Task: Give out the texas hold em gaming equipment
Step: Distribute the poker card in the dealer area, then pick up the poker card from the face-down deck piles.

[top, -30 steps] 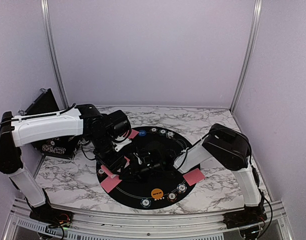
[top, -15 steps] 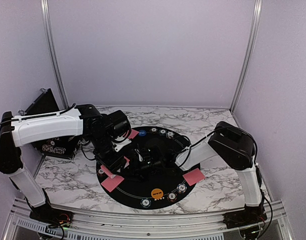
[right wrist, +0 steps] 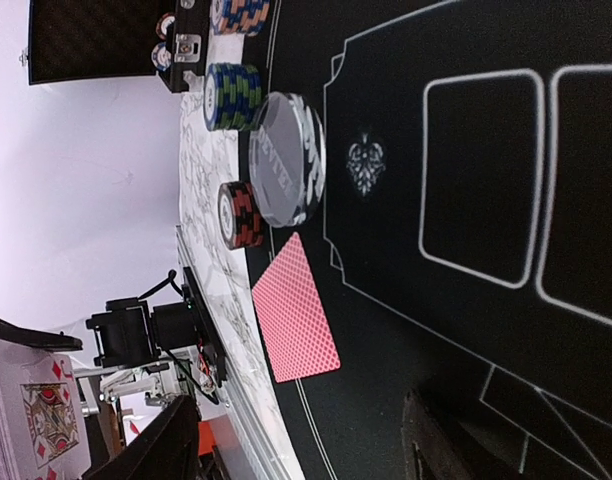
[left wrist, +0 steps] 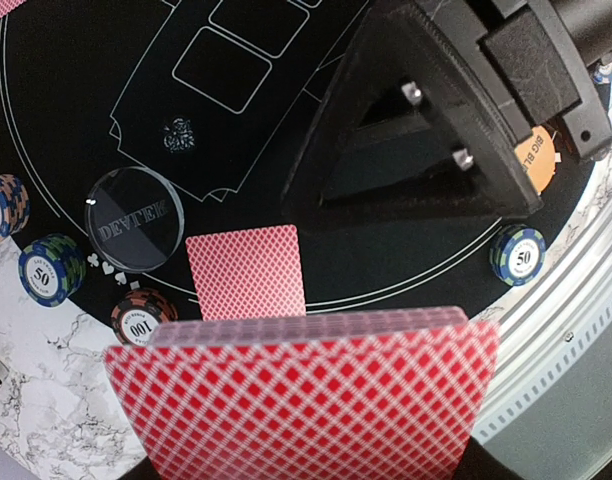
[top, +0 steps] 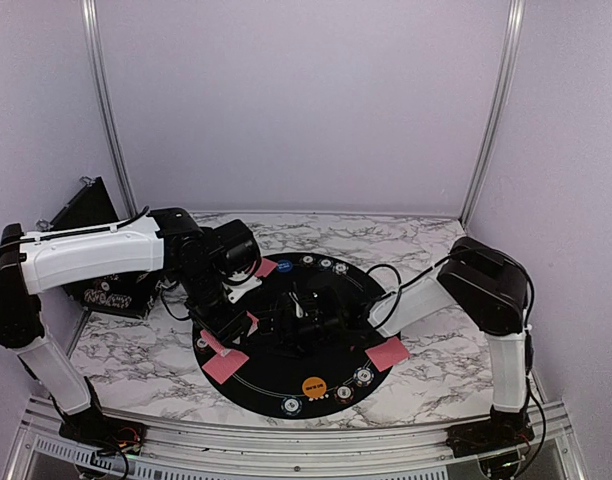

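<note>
Jaws of the left gripper (top: 238, 322) are clenched on the deck of red-backed cards (left wrist: 306, 400), held over the left side of the black mat (top: 276, 372), which lies mid-bench toward the near edge. One dealt card (left wrist: 246, 272) lies face down on the mat below the deck, near the striped chips (left wrist: 50, 265) and a clear dealer disc (left wrist: 136, 218). Further right, the right gripper (right wrist: 306, 440) hovers over the mat's centre, jaws apparently spread and empty. A second card (top: 387, 353) lies toward the near right corner. Dealing looks part done. Next, the right jaws need to pinch only the top card off the deck.
</note>
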Available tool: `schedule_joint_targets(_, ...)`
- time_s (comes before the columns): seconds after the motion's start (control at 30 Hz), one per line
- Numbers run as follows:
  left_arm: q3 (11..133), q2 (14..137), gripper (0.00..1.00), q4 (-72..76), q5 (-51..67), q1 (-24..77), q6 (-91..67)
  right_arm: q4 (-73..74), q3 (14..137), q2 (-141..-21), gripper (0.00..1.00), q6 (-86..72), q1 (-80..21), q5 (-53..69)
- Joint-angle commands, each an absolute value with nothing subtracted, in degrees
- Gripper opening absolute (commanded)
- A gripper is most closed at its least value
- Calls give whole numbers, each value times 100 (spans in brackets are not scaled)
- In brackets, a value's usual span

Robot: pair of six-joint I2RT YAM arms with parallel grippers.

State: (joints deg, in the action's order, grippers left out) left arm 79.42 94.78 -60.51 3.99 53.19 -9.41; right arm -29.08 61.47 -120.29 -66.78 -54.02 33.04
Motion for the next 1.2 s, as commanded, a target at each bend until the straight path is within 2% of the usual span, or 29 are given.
schedule_joint_targets(0.0,7936,9307,58,-6078,371,5294,-914,-3004,5985,-11679,67,-6613,-5277,3238)
schedule_joint_targets(0.3,7984,9332,58,-6082,396,5296,-914,-3013,5594,-10971,67,-6390,-4721,3597)
schedule_joint_targets(0.57,8074,9420,58,-6082,413,5293,-911,-2807,5750,-10661,67,-6151,-4520,4316)
schedule_joint_targets(1.17,8139,9453,58,-6081,475,5291,-908,-2929,6432,-11014,68,-6221,-4821,4966)
